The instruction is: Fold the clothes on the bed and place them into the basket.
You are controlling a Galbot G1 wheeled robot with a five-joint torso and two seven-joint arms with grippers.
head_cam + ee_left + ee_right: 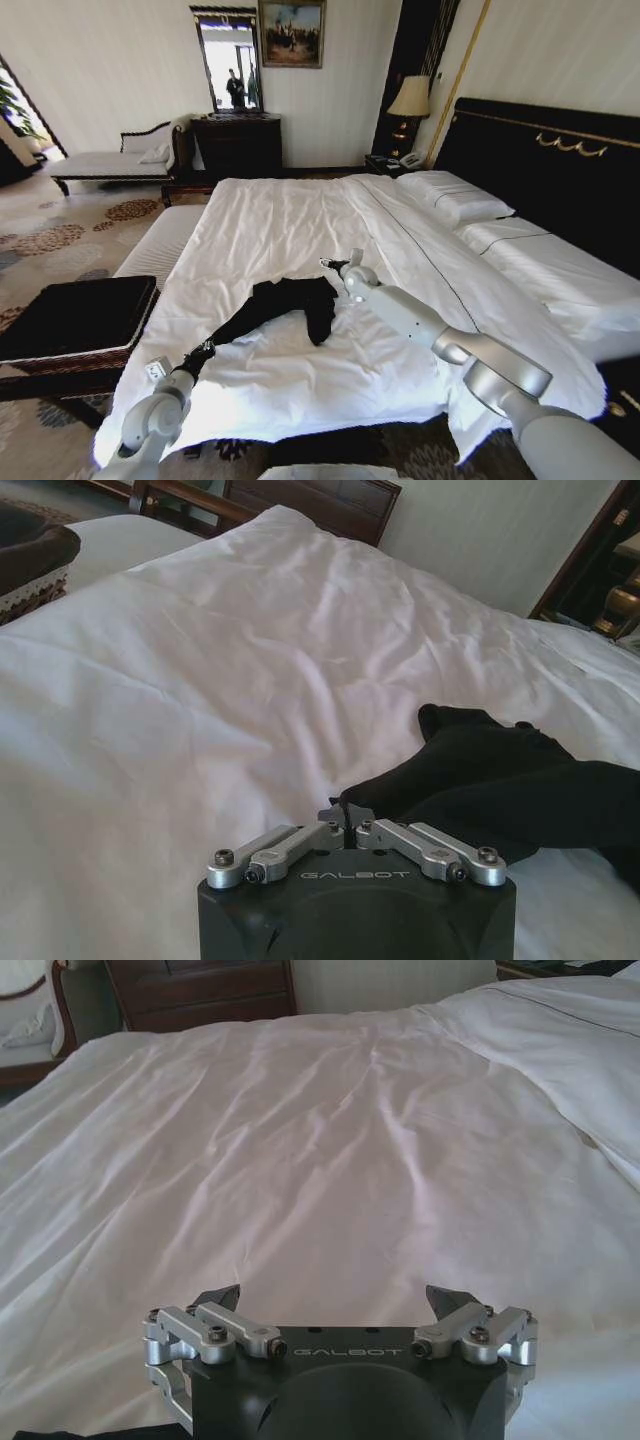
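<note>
The clothes, one black T-shirt [290, 303], lie crumpled and stretched out on the white bed [300, 215] toward its near left part. My left gripper [200, 352] is at the shirt's near end, and the left wrist view shows this left gripper [345, 815] shut on a pinch of the black T-shirt [500, 780]. At the shirt's far right edge my right gripper [335, 265] stands open just off the fabric. The right wrist view has the right gripper [333, 1302] spread wide over bare sheet [330, 1160], nothing between its fingers. The basket [75, 315] stands on a bench left of the bed.
A white-cushioned bench [160, 245] runs along the bed's left side, with the basket on its near end. Pillows [455, 195] and the black headboard [550, 160] are at the right. A dark dresser [235, 145] and a chaise [110, 160] stand by the far wall. The basket's patterned rim [35, 585] is at the bed's side.
</note>
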